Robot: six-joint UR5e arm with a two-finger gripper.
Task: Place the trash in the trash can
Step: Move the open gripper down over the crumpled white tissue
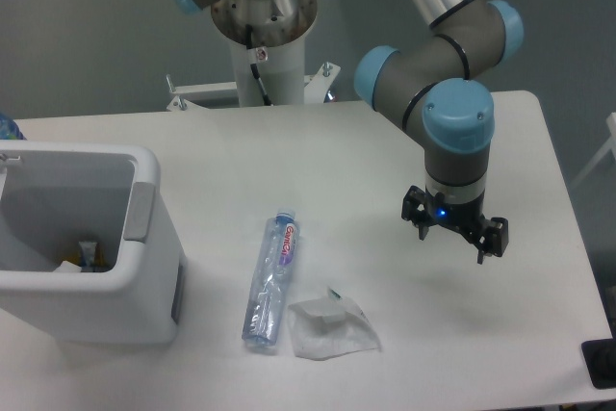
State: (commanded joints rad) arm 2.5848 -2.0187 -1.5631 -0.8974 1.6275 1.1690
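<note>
Wrapper [332, 326] and bottle [271, 282] left of open-fingered gripper [452, 235].

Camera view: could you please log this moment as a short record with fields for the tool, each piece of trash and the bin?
tool: tool above the table, right of the trash, holding nothing; open
bottle: crushed clear bottle lying flat on the table, blue cap away from the camera
wrapper: crumpled wrapper on the table just right of the bottle's base
bin: white trash can at left, upright, some items already inside
</note>
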